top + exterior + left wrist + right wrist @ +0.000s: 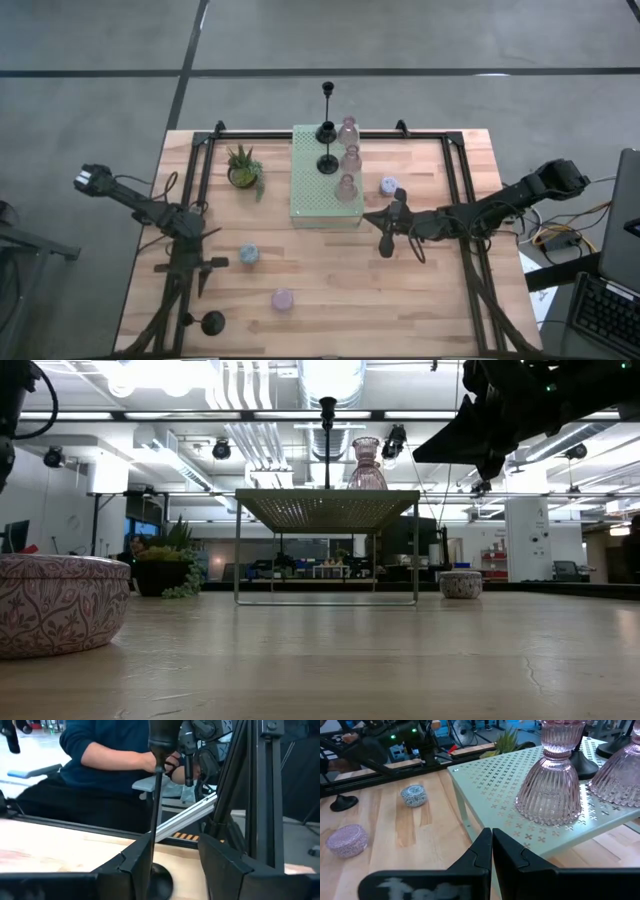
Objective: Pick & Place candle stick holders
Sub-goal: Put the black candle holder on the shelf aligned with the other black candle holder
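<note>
Just ahead of the open fingers of the left gripper (170, 865) a black holder (212, 322) stands, not yet held. Well beyond it, on the perforated board (310, 190), three pink holders (347, 160) and two black holders (327, 130) are placed. Three pastel holders (282, 298) are left on the table (440, 300). Beside the board, the right gripper (386, 236) is kept closed, empty.
</note>
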Robot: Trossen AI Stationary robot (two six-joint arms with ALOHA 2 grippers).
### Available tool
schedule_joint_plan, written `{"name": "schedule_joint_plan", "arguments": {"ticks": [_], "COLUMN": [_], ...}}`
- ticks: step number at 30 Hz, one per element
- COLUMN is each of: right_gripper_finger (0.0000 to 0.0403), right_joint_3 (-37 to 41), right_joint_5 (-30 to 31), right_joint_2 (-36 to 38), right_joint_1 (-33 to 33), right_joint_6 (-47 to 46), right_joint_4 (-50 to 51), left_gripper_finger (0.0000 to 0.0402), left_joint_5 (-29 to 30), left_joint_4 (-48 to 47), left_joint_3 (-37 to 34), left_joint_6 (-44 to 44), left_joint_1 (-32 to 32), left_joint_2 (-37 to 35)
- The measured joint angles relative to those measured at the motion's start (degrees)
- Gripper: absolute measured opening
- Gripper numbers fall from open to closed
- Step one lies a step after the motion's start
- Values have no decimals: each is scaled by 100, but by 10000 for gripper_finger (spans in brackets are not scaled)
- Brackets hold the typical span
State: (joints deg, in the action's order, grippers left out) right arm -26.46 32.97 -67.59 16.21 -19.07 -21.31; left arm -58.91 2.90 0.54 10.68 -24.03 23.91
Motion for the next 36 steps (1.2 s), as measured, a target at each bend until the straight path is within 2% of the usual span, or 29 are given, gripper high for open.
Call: {"name": "schedule_joint_plan", "arguments": {"ticks": [6,12,26,36], "right_gripper_finger": [9,8,9,8], "right_joint_3": [1,1,1,1], "right_joint_5": [0,0,-2,-3], "right_joint_2": [0,-2,-2,-2], "right_joint_1": [0,1,1,1], "right_joint_6": [0,0,0,0], "right_joint_4": [-1,1,1,1], "left_gripper_finger": [165,165,165,165], "left_joint_5": [359,427,1616,1715], "left_joint_4": [64,648,2039,2987], "left_joint_3": [-2,-4,7,99], "left_joint_6": [185,74,-323,-600], "left_joint_1": [-53,-360,-1392,-1564], "left_joint_2": [189,585,1860,2762]}}
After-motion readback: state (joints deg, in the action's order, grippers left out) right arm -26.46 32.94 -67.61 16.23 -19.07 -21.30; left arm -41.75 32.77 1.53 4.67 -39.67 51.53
